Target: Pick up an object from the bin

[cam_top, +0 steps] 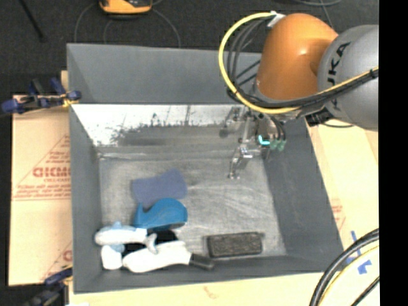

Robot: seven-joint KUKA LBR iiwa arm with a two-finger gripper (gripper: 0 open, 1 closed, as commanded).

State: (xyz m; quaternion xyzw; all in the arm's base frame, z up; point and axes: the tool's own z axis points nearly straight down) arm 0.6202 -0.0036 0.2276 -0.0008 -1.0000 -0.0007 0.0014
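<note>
The gripper (pixel 244 158) hangs over bare floor at the bin's (pixel 299 190) far right; whether it is apart or together I cannot tell. The dark grey block (pixel 234 244) against the near wall looks light and fairly stiff, best pinched across its narrow width.

Bin and contents: materials, finish.
Grey metal bin (pixel 191 116), matt, scuffed. Lower left: blue-grey pad (pixel 159 186), matt, cloth-like; blue plastic piece (pixel 160 214), glossy; white plastic pieces (pixel 156 257), smooth. Lower centre: dark block (pixel 234 245), rough.
</note>
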